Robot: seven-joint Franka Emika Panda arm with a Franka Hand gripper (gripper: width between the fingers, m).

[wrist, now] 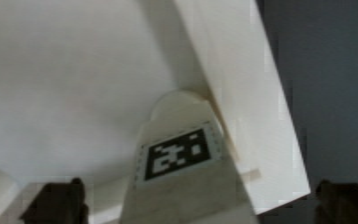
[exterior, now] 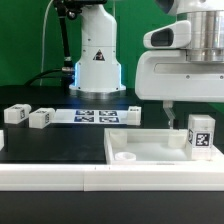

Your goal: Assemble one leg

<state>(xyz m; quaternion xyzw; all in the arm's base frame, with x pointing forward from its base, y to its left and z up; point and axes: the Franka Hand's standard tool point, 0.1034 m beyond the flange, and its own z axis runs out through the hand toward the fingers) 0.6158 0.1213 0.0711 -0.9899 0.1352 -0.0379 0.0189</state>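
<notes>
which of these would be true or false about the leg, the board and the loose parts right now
1. A leg stands upright on the large white board. True.
2. The gripper is clamped around that leg. False: its open fingers are on either side of the leg, holding nothing visible.
3. Two more legs lie on the table on the exterior view's left. True.
4. The marker board sits on top of the large white board. False: it lies flat on the table behind it.
</notes>
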